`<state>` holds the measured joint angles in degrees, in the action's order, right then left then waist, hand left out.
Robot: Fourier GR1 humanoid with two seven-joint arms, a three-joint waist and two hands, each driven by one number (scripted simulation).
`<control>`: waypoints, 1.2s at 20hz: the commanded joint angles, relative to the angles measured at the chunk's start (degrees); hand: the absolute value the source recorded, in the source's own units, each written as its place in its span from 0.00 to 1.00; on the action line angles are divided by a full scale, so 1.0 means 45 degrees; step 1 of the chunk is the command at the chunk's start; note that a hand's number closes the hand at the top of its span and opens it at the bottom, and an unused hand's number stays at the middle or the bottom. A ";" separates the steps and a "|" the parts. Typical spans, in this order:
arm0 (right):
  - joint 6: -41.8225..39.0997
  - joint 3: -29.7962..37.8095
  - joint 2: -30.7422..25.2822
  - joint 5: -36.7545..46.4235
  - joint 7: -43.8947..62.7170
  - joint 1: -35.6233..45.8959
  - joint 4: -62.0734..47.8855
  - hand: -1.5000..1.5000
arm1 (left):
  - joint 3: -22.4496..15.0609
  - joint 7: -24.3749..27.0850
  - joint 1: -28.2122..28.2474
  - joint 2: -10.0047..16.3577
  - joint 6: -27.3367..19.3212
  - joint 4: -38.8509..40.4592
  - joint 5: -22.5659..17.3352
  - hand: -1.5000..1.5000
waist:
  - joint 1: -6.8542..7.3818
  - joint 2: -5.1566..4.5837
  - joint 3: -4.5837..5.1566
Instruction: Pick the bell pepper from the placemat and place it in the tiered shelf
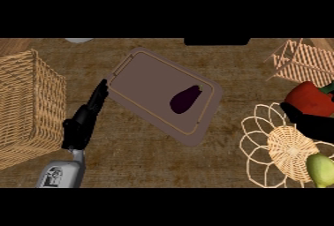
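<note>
A red bell pepper (pixel 309 99) with a green stem shows at the right edge, lifted above the woven placemat (pixel 259 140) with its looped rim. My right hand (pixel 314 125) is curled round the pepper from below and hides its underside. The tiered shelf (pixel 301 60), a light lattice frame, stands at the back right, just beyond the pepper. My left hand (pixel 83 118) rests open at the left, fingers straight and pointing away from me, holding nothing.
A brown cutting board (pixel 146 75) lies in the middle with a dark eggplant (pixel 185 99) on it. A tall wicker basket (pixel 26 106) fills the left side. A pale green fruit (pixel 320 170) sits on the placemat's near right part.
</note>
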<state>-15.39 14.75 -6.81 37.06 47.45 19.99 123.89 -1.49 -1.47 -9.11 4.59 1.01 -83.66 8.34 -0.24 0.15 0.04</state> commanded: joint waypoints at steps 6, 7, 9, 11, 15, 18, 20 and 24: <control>-0.0276 0.1875 -0.2627 0.0132 0.1699 0.2477 -0.0133 1.00 | 0.0138 0.0370 0.0467 0.0160 0.0261 -0.0102 -0.0127 0.50 | 0.0065 -0.0014 0.0000; -0.0199 0.2028 -0.2966 0.0280 0.1482 0.2548 -0.0459 1.00 | -0.0214 0.0252 0.0248 -0.0365 -0.0328 -0.0022 0.0306 0.50 | 0.0051 -0.0021 -0.0002; -0.0488 0.2576 -0.3976 0.0109 0.1354 0.3255 -0.1501 1.00 | 0.0278 0.0026 -0.0331 0.0228 0.0278 0.0246 -0.0096 0.50 | 0.0042 -0.0033 -0.0001; -0.0142 0.3485 -0.4660 -0.0319 0.0014 0.3003 -0.2648 1.00 | 0.0008 0.0147 -0.0333 -0.0258 -0.0219 0.0550 0.0245 0.50 | 0.0019 -0.0043 -0.0008; 0.0836 0.2614 -0.4807 0.0335 0.0564 0.3918 -0.3650 1.00 | 0.0279 0.0171 -0.0216 0.0082 0.0209 0.0431 -0.0021 0.50 | 0.0101 -0.0035 -0.0003; 0.0908 0.3455 -0.6100 -0.0030 -0.0154 0.4817 -0.5397 1.00 | 0.0181 0.0453 0.0345 0.0144 0.0232 -0.0070 0.0034 0.50 | 0.0138 -0.0040 -0.0004; 0.1197 0.3516 -0.6720 0.0295 -0.0516 0.5177 -0.6311 1.00 | 0.0178 -0.0549 -0.0465 -0.0078 0.0173 -0.0104 -0.0079 0.50 | 0.0141 -0.0053 -0.0005; 0.2066 0.3559 -0.7186 0.0353 -0.1520 0.5107 -0.7627 1.00 | 0.0144 -0.0355 -0.0388 -0.0053 0.0292 0.0153 -0.0024 0.50 | 0.0124 -0.0051 -0.0005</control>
<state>-8.81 30.22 -35.98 38.30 43.98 41.42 96.05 -1.47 -1.67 -9.27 4.01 1.34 -83.72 9.00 0.32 -0.05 0.01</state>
